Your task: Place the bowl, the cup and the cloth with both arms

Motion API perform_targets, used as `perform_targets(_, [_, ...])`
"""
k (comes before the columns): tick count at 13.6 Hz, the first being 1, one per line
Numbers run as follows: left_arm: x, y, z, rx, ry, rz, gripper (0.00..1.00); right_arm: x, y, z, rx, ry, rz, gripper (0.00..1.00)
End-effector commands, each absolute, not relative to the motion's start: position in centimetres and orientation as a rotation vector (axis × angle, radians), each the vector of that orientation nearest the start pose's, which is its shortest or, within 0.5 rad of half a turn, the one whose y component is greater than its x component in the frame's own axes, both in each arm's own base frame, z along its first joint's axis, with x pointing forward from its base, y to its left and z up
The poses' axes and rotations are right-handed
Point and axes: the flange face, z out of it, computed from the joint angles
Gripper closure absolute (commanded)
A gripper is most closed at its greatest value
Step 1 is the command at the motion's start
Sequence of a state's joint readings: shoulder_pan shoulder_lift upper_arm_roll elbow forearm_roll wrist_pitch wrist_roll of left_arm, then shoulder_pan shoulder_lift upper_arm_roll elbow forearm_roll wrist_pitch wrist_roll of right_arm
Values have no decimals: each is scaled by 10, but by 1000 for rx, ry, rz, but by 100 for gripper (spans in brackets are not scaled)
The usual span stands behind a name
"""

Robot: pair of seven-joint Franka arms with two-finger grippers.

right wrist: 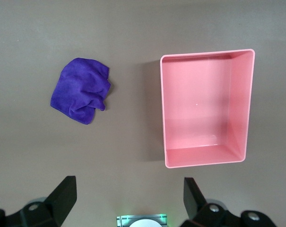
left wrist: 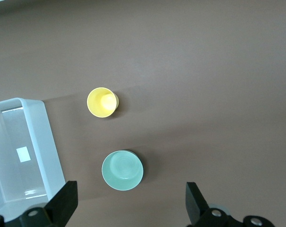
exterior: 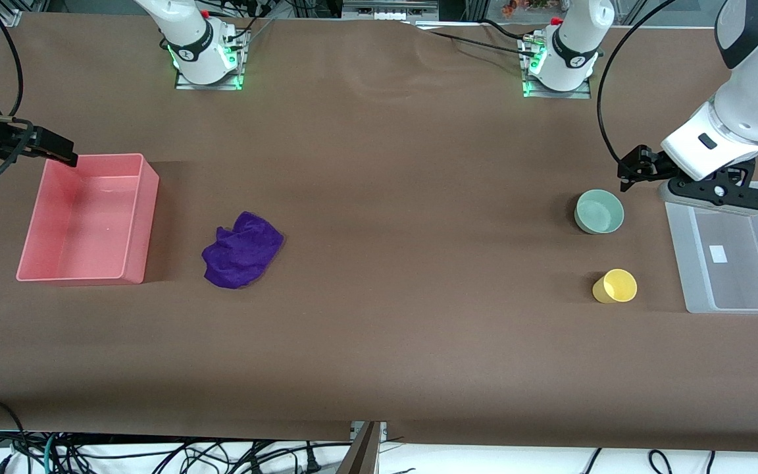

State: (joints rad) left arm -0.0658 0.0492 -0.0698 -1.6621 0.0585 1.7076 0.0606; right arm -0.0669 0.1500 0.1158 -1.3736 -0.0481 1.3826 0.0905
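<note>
The mint-green bowl [exterior: 599, 211] stands upright toward the left arm's end of the table. The yellow cup [exterior: 614, 286] stands upright nearer to the front camera than the bowl. Both show in the left wrist view, bowl [left wrist: 122, 170] and cup [left wrist: 102, 102]. The purple cloth [exterior: 242, 250] lies crumpled beside the pink bin [exterior: 145, 217]; it also shows in the right wrist view [right wrist: 81, 90]. My left gripper [exterior: 642, 170] [left wrist: 128, 208] is open and empty, up in the air over the table by the bowl. My right gripper [exterior: 56, 150] [right wrist: 128, 203] is open and empty, over the pink bin's farther edge.
A clear plastic bin [exterior: 691, 263] [left wrist: 43, 142] stands at the left arm's end, beside the bowl and cup. The pink bin [right wrist: 206, 53] is empty. The arm bases [exterior: 208, 59] [exterior: 560, 66] stand along the table's farther edge. Brown tabletop lies between cloth and bowl.
</note>
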Motion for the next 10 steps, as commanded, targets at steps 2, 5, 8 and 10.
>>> perform_targets(2, [572,-69,571,-3053,336,11,0,584,16,621,-3187,44,185,0])
perform_targets(5, [572,-69,571,-3055,335,13,0,588,17,621,-3185,43,187,0])
perform_targets(8, [571,-64,565,-3055,323,63,0,589,16,622,-3187,50,177,0])
perform_targets(10, [571,-58,558,-3057,306,111,0,589,15,621,-3187,45,177,0])
